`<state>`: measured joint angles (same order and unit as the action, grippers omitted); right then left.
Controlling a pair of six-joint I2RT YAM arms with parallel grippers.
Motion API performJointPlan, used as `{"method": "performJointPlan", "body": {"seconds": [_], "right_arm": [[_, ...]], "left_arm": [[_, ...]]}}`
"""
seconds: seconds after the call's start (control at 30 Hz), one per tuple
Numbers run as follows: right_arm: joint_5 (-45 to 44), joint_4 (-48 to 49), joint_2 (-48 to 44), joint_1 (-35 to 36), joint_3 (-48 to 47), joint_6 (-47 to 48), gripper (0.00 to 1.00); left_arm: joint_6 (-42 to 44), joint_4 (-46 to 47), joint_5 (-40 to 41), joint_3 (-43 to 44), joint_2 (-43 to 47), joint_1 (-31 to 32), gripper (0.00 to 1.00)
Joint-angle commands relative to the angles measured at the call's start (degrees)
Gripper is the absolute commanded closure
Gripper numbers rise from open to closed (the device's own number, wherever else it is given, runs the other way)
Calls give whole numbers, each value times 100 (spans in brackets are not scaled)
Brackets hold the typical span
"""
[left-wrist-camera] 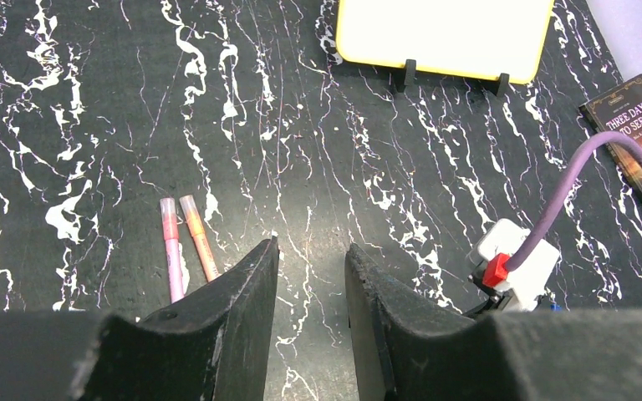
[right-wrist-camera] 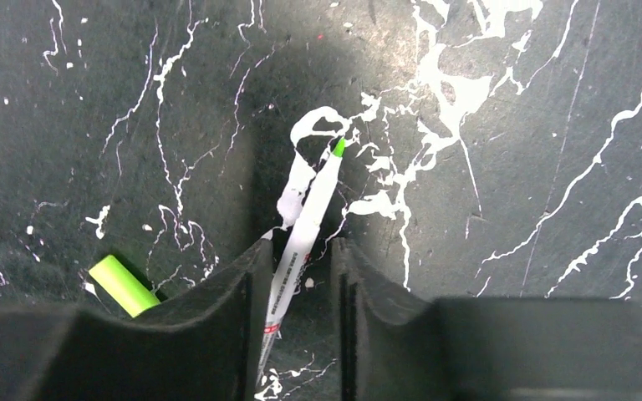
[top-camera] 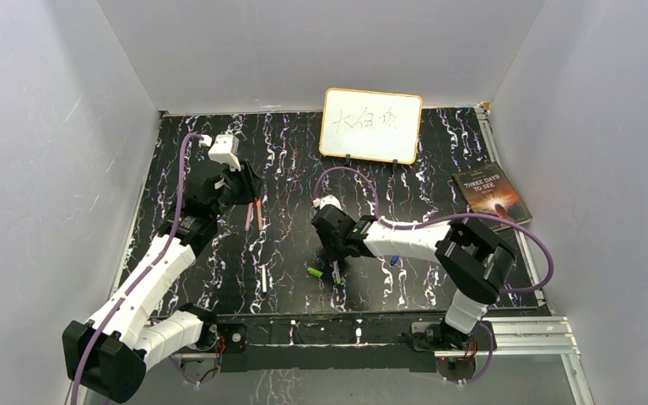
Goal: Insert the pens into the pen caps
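My right gripper (top-camera: 335,267) is low over the table, jaws open (right-wrist-camera: 301,242) on either side of a white pen with a green tip (right-wrist-camera: 313,200) that lies flat between the fingers. A bright green cap (right-wrist-camera: 123,285) lies just left of the left finger; it also shows in the top view (top-camera: 314,272). My left gripper (top-camera: 247,186) is open and empty (left-wrist-camera: 311,244), above the table. A pink pen (left-wrist-camera: 170,248) and an orange pen (left-wrist-camera: 198,237) lie side by side just left of its left finger. Another white pen (top-camera: 263,278) lies near the front.
A whiteboard (top-camera: 371,125) stands at the back centre. A book (top-camera: 491,194) lies at the right edge. A small blue piece (top-camera: 395,261) lies under the right forearm. The right wrist's white camera box (left-wrist-camera: 514,263) shows to the right of my left fingers.
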<state>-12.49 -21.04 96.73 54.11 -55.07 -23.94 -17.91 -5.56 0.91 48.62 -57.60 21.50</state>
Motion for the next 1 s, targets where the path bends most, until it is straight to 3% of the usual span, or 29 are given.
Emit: {"method": "performJointPlan", "body": {"seconds": [0.0,0.1,0.2,0.43,0.6,0.73,0.83,0.97], "right_arm": [[-88,-29,125,47,-221,-100,78],[-29,42,79,38,-224,-126,92],[-63,94,34,29,-254,-130,100],[50,764,-991,-367,-80,-170,100],[-13,1845,-2201,-707,363,-136,100],[921,3409,-3169,-1327,1145,-559,100],[1581,4756,-3602,-1670,1673,-1090,100],[2300,5701,-3639,-1805,1841,-1673,100]], "left_arm": [[60,44,-41,-2,37,-5,67],[51,51,-93,7,24,-5,67],[-2,109,-210,9,13,-5,67],[-463,849,-1445,-180,11,0,67],[-1713,3151,-2778,-1042,169,19,67],[-2535,5045,-2931,-1780,242,110,65],[-2957,5961,-3016,-2049,85,146,60],[-3347,6870,-3139,-2117,-241,254,57]]}}
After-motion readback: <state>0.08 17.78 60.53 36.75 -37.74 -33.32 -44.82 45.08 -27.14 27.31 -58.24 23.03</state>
